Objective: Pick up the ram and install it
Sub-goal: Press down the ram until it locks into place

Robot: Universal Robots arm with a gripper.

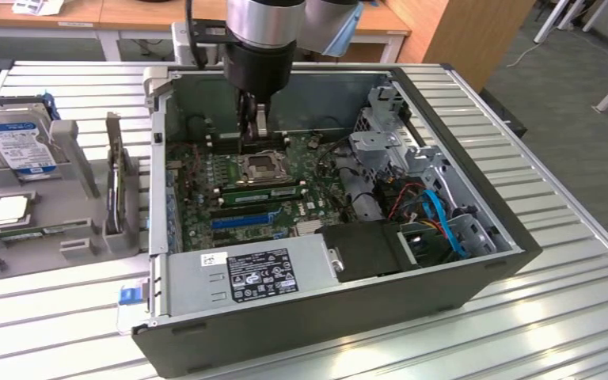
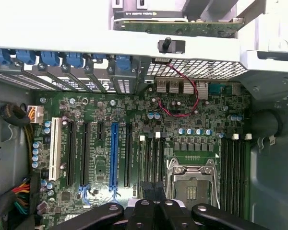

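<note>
Nearest in the exterior view: ribbed metal surface (image 1: 515,332), carrying an open computer case (image 1: 283,332) lying on its side.

Front of case: silver power supply (image 1: 251,273) with a black label. On the exterior view's right of it, a black box, then blue cables (image 1: 446,226).

Further in: green motherboard (image 1: 203,198). A blue expansion slot (image 1: 243,218) runs across it, with dark slots beside it.

Just past those, on the near side of the processor socket (image 1: 262,166): a long thin green stick with dark chips, the ram (image 1: 262,191). It lies along a memory slot, parallel to the socket's edge. Cannot tell whether it is fully seated.

Above the socket area: the pincer (image 1: 253,134) hangs from the arm (image 1: 264,32), pointing down into the case. Its fingers are drawn together, and nothing shows between them. Apart from the ram; the tips are clear of the board.

Wrist view: the pincer's (image 2: 152,191) black fingers sit close together over the dark memory slots (image 2: 152,158) beside the socket (image 2: 191,184). More slots (image 2: 235,167) lie on the socket's other side.

On the exterior view's left, beside the case: grey holder (image 1: 72,229) with an upright hard drive (image 1: 19,142) and a square silver chip (image 1: 6,210).

Farthest: wooden desks (image 1: 124,16).
</note>
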